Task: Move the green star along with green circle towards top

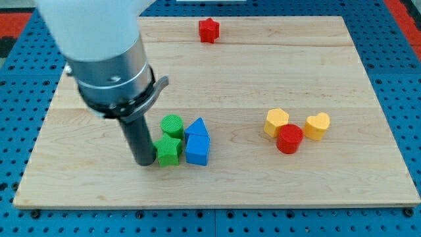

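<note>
The green star point(168, 151) lies at the board's lower middle, with the green circle point(172, 125) touching it just above. My tip point(143, 162) rests on the board right against the green star's left side, below and left of the green circle. The dark rod rises from the tip to the arm's grey and white body at the view's upper left.
A blue triangle point(197, 127) and a blue cube point(197, 149) sit against the right of the green blocks. A yellow hexagon point(276, 122), a red circle point(289, 139) and a yellow heart point(318, 126) cluster at the right. A red star point(208, 30) lies near the top edge.
</note>
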